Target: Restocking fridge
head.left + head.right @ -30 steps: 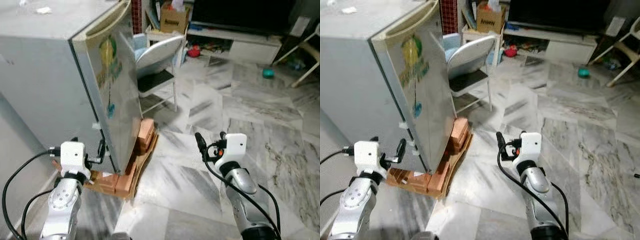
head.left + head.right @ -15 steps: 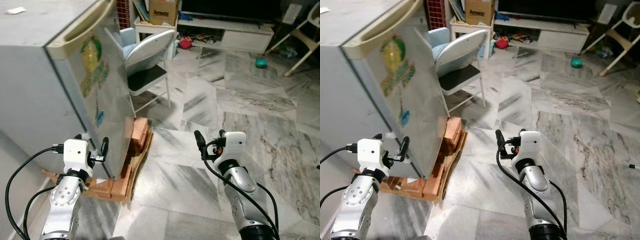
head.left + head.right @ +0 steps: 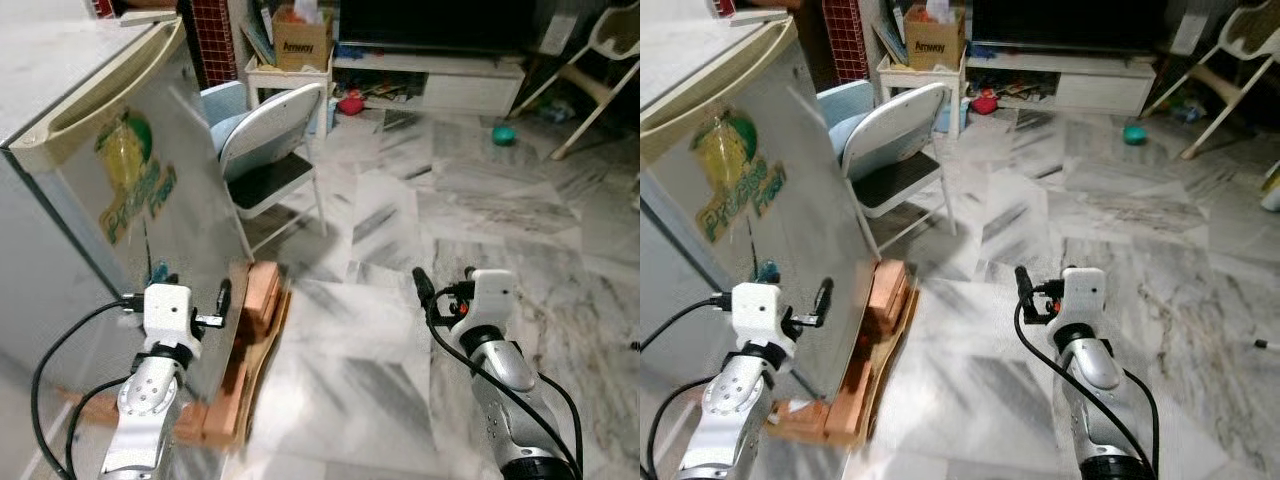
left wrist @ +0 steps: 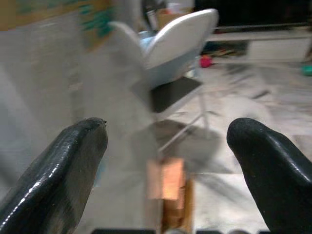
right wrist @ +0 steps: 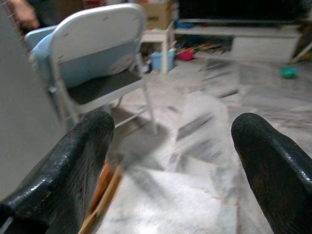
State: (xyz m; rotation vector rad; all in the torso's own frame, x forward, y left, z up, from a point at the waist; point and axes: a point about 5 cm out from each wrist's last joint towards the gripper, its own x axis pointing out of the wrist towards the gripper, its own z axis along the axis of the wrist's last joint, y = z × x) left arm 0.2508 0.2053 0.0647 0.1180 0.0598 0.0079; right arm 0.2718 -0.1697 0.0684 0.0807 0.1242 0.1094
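Fridge [image 3: 120, 200] — small, grey, door closed with a green-and-yellow sticker, raised on bricks [image 3: 255, 300] and cardboard, at the robot's left. Left gripper [image 3: 190, 305] — jaws released, empty, just beside the door's lower corner. Right gripper [image 3: 445, 290] — jaws spread, empty, over the marble floor [image 3: 400, 220], well apart from the fridge. Folding chair [image 3: 270, 150] — behind the fridge, near a low TV cabinet [image 3: 440, 85].

The fridge [image 3: 120, 230] is a small grey unit with its door shut, a cream handle strip along the door's top edge and a green-and-yellow sticker on the front. It stands raised on bricks [image 3: 262, 300] and cardboard on the marble floor.
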